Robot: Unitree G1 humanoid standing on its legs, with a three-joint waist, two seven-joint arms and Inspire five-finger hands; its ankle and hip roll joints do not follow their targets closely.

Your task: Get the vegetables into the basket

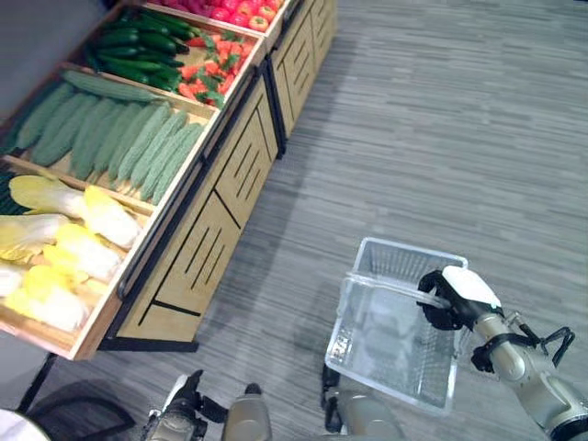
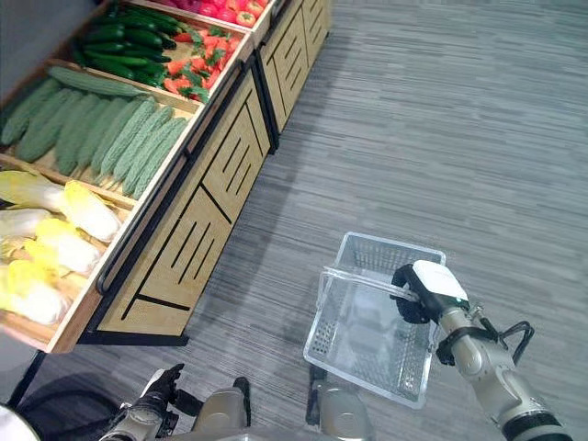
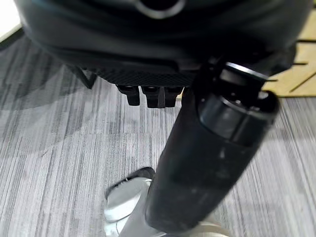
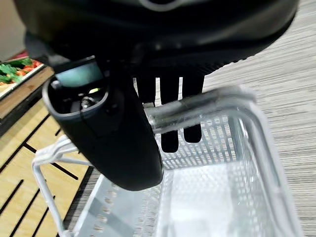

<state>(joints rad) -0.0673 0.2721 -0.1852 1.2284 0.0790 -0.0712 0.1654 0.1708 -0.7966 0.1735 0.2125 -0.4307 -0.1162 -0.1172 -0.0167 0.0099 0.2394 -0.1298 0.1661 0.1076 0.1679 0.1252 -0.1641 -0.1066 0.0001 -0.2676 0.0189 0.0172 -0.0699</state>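
**Basket held, vegetables on shelf**

Right hand (image 1: 459, 296): fingers curled over the handle of the clear basket (image 1: 390, 354), carried above the floor. Left hand (image 3: 163, 59): hanging low, fingers open, holding nothing. Vegetables (image 1: 119, 138): in wooden shelf (image 1: 197, 257) crates, well apart from the basket.

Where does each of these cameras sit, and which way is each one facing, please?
Left eye view: on the head, looking down at the vegetable stand and basket, right hand on its handle.
Right eye view: same head, same scene, slightly shifted.
Left wrist view: along the left hand, down at the floor.
Right wrist view: along the right hand into the basket.
Both eye views and the right wrist view share the basket.
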